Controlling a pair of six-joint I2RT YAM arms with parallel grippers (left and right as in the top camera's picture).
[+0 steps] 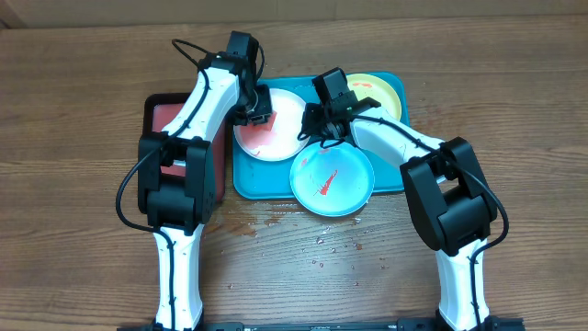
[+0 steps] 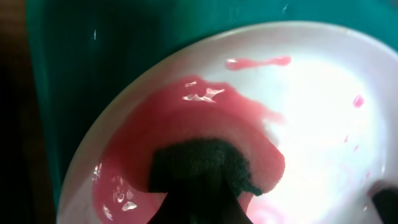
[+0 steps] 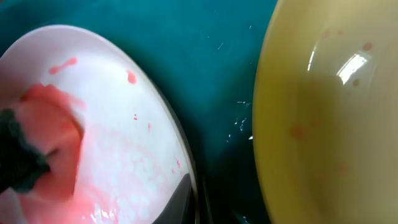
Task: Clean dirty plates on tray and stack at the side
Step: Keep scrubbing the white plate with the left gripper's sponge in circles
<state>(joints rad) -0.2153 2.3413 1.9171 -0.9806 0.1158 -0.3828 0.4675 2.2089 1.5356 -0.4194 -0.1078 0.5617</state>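
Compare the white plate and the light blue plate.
The white plate lies inside the tray; the light blue plate overhangs its front rim. The white plate bears a broad pink smear under a sponge; the light blue plate has thin red streaks, untouched. Both are round and dirty.

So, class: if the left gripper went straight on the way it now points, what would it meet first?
The left gripper holds a sponge seemingly pressed on the white plate; that plate's smeared surface comes first.

Plates (image 1: pixel 271 124) in tray (image 1: pixel 246 179), tray on table (image 1: pixel 83 248)
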